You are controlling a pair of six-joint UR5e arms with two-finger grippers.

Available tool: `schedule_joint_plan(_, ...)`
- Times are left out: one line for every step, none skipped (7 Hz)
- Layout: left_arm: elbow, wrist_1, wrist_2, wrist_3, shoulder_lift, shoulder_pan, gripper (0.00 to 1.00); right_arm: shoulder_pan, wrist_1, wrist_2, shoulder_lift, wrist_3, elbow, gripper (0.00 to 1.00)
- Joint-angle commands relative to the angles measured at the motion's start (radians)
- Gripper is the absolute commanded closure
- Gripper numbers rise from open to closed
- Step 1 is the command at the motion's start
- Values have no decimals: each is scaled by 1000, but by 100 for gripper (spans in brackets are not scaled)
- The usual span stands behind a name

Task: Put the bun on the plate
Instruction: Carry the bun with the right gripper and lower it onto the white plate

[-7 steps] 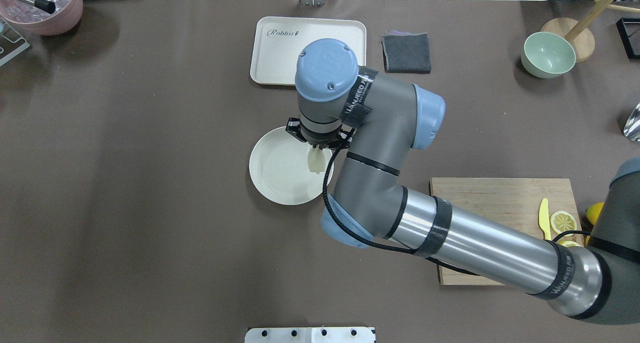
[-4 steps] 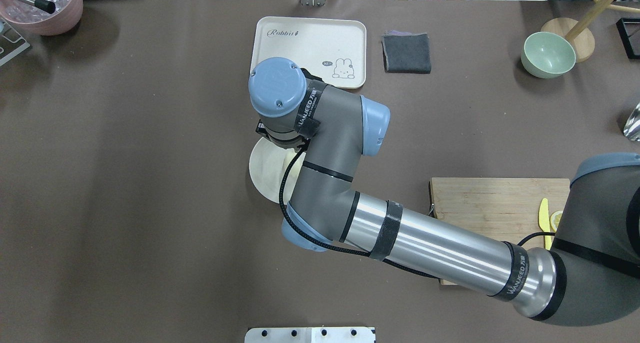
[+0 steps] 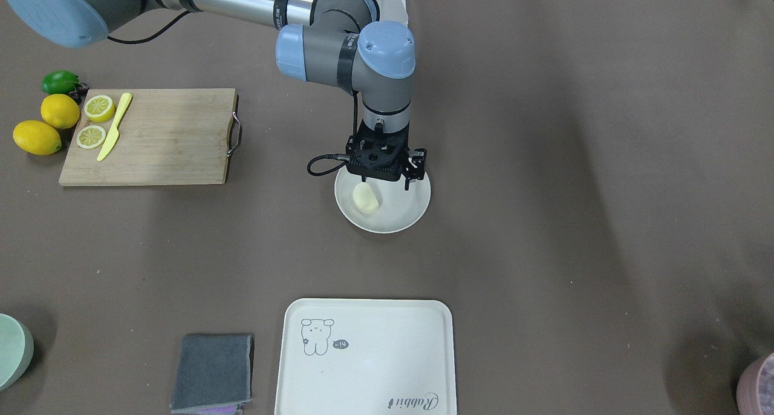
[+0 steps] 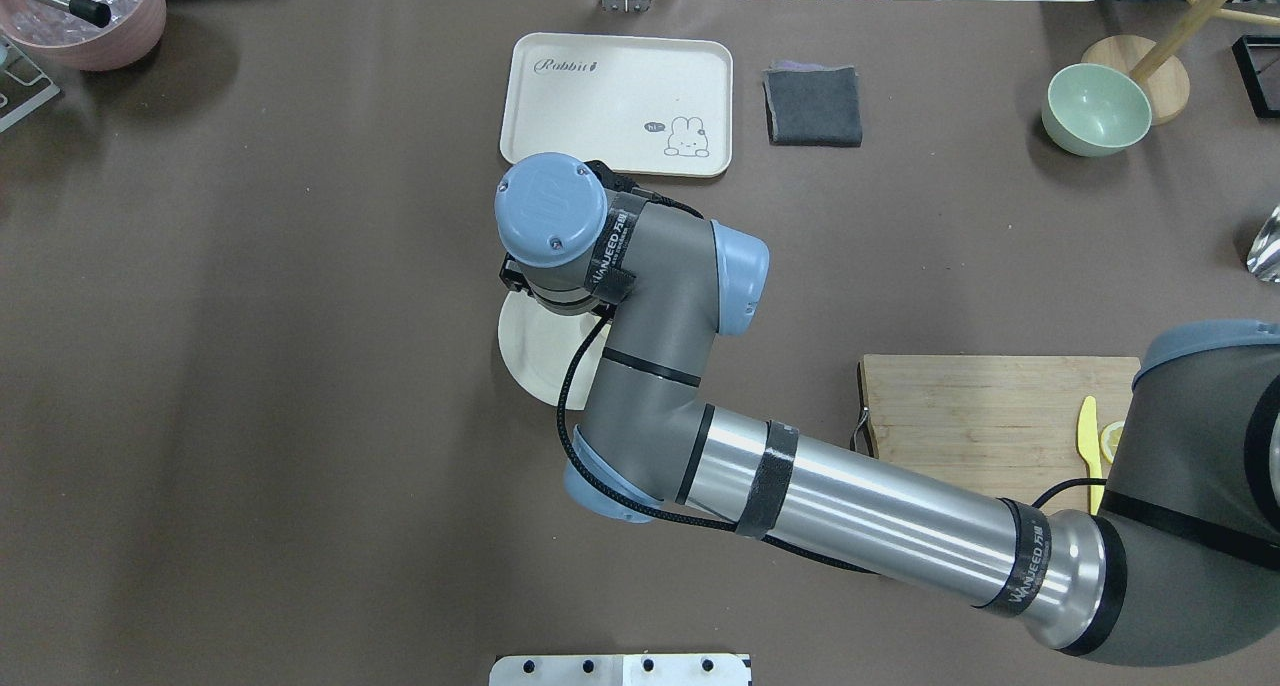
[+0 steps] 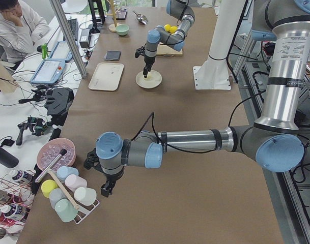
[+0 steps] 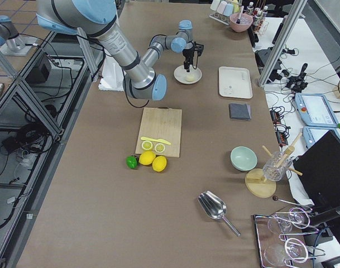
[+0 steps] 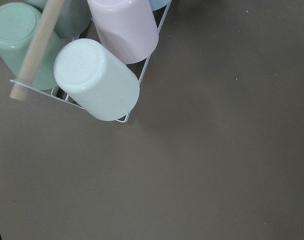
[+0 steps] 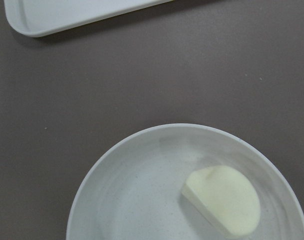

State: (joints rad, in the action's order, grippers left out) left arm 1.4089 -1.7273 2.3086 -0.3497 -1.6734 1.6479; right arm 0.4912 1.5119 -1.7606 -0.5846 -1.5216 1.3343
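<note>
The pale cream bun (image 3: pixel 366 198) lies on its side in the round off-white plate (image 3: pixel 404 216), on the half nearer the cutting board. My right gripper (image 3: pixel 387 182) hangs straight down just above the plate's robot-side rim, jaws open and apart from the bun. The right wrist view shows the bun (image 8: pixel 222 199) free on the plate (image 8: pixel 132 190), with no fingers around it. In the overhead view my right arm hides the bun and most of the plate (image 4: pixel 525 351). My left gripper (image 5: pixel 106 189) hovers far off beside a cup rack; I cannot tell whether it is open or shut.
A cream tray (image 3: pixel 375 354) and a grey cloth (image 3: pixel 211 371) lie beyond the plate. The cutting board (image 3: pixel 151 137) carries lemon slices and a yellow knife, with lemons beside it. A green bowl (image 4: pixel 1095 109) stands far right. Upturned cups in a wire rack (image 7: pixel 97 80) sit under the left wrist.
The right arm swung left over the plate. The bun, held above the plate a second ago, now lies loose on it.
</note>
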Motion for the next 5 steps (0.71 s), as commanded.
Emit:
schedule_joint_plan(-2,6,-2,-2,3,1,2,64,10,-80,-50,47,70,0)
schedule_joint_plan(-8,14,-3,20,15,1,2,125,22,-133,-119,123,135,0)
schedule_joint_plan(36,15,-2,119,41,3,2,201,57,-187,-156,224,155,0)
schedule_joint_plan(100,62,-2,270,56,-6,2,269,69,-232,-188,307,158,0)
schedule_joint_plan(143,149,43,319,52,-16,2,324,71,-273,-258,386,211,0)
